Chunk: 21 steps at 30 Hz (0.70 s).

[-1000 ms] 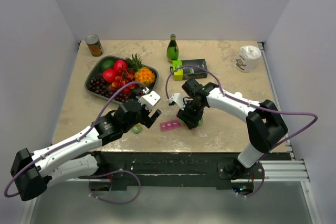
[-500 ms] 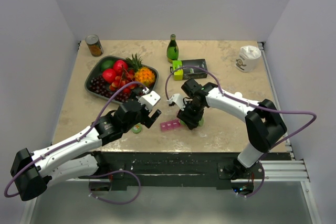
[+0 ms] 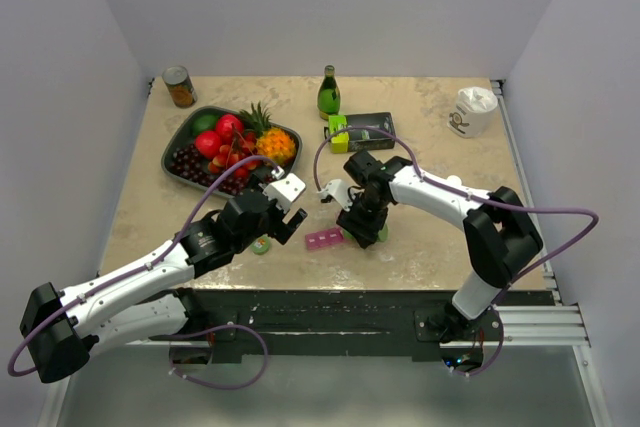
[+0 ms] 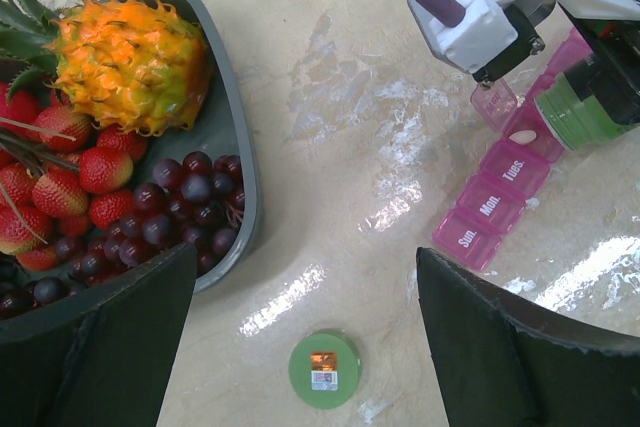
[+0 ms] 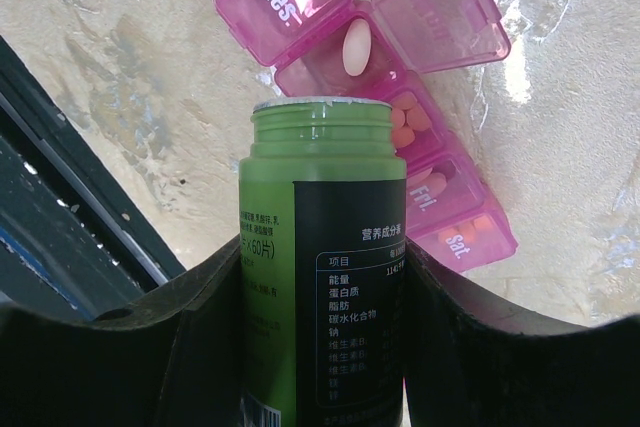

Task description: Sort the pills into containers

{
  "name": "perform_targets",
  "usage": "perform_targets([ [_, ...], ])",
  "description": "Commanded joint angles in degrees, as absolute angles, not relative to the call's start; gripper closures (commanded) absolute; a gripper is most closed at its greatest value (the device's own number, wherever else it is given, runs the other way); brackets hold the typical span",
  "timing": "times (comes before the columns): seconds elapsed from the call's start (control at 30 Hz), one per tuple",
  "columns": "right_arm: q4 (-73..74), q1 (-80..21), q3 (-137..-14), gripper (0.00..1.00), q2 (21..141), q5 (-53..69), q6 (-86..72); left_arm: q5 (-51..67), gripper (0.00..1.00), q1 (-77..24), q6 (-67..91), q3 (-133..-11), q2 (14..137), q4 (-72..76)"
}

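At the lower centre of the overhead view, we list the pink pill organiser (image 3: 323, 240) — one strip lying flat on the table (image 3: 430, 247), between the two grippers. In the right wrist view we read its lids. "Tues." is shut. The next lid (image 5: 435, 12) is thrown open, with a single white pill (image 5: 356, 47) in its compartment. Then comes a compartment of orange pills (image 5: 405, 125), then "Fri." and "Sat." toward the right of the frame.

Right gripper (image 3: 364, 225): clamped narrow on a green bottle (image 5: 320, 247), uncapped, its mouth above the strip near the open compartment. We cannot tell whether bottle and organiser touch.

Left gripper (image 3: 288, 219): jaws wide, holding nothing, over the table to the left of the organiser. Its fingers (image 4: 100, 347) frame a round green cap (image 4: 324, 369) lying at the bottom centre of the left wrist view, apart from the organiser.

Also entered:
- a grey fruit tray (image 4: 245, 177) at upper left, with grapes (image 4: 190, 212), strawberries (image 4: 105, 169) and an orange spiky fruit (image 4: 130, 62)
- a can (image 3: 180, 87) at the far upper left
- a green glass bottle (image 3: 329, 94) and a dark box (image 3: 365, 130) at upper centre
- a white cup (image 3: 472, 110) at upper right
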State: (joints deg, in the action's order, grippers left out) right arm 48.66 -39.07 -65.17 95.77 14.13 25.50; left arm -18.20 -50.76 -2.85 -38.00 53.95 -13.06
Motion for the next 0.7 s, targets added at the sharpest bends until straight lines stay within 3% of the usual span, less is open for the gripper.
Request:
perform_targets([
  [0.0,49.8,-39.5,-68.1,1.0,96.2,13.4,24.6,-18.0,0.05,-50.8,-4.5,-38.2,52.6,-12.7],
  [0.67,50.4,-39.9,-68.7,1.0,96.8,13.2,24.5,-17.8,0.05,-50.9,-4.6,-38.2,52.6,-12.7],
])
